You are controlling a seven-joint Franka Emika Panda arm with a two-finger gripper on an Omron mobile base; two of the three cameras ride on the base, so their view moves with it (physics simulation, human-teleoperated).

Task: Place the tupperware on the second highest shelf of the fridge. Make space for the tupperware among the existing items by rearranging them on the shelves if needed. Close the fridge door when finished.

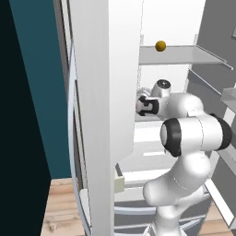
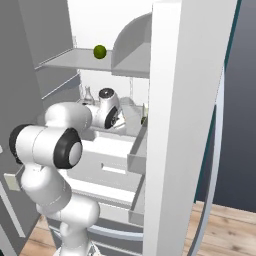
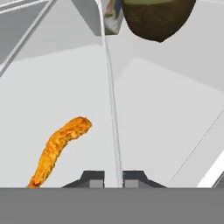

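In the hand view my gripper (image 3: 113,179) is shut on the thin white wall of the tupperware (image 3: 111,109), one fingertip (image 3: 93,177) on each side of it. An orange bit (image 3: 59,146) lies on the tub's white floor left of the wall, and a round brown lump (image 3: 157,17) sits at the top. The base views show my hand (image 1: 148,106) (image 2: 109,114) reaching deep into the open fridge (image 2: 100,20), one level below the shelf (image 1: 184,55) (image 2: 67,61) that carries a small ball (image 1: 160,45) (image 2: 100,51). The left door's edge hides the tub there.
The open left door (image 1: 101,115) stands well clear of my wrist. The open right door (image 2: 185,125) carries grey bins (image 2: 136,156) with raised rims. A small printed box (image 3: 112,19) shows just beyond the tub. Lower drawers (image 2: 107,170) lie under my arm.
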